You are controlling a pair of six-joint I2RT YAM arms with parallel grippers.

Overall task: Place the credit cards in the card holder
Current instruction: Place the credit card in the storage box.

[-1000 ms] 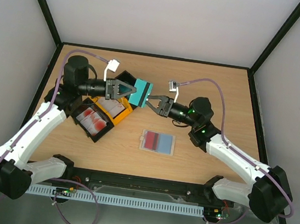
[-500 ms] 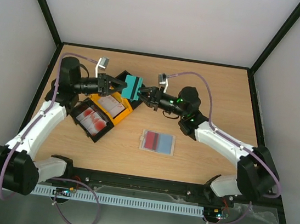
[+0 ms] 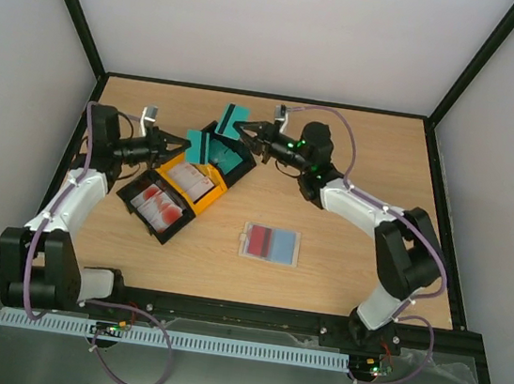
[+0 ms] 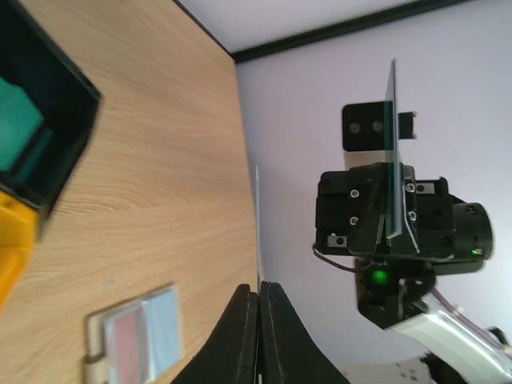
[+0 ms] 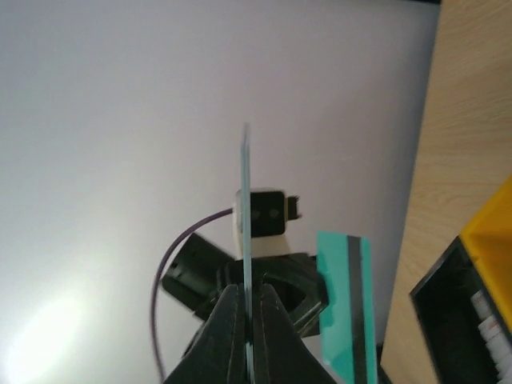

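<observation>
Wooden table (image 3: 385, 152) is lying beneath both arms, reaching over the far-left tray bins (image 3: 206, 202), the left gripper (image 3: 170, 147) clamped tight on the first teal card (image 3: 200, 147), the right gripper (image 3: 249, 133) on the second teal card (image 3: 233, 118). I am judging this the carry step. The card holder (image 3: 270, 243) is sitting near-centre, well apart, so I am needing to swing one card nearer, edge-first.

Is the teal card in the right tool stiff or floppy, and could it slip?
Probably stiff: edge-on, the teal card stands straight above the right tool. Probably light, being very thin. It may slip: only one edge is pinched.
</observation>
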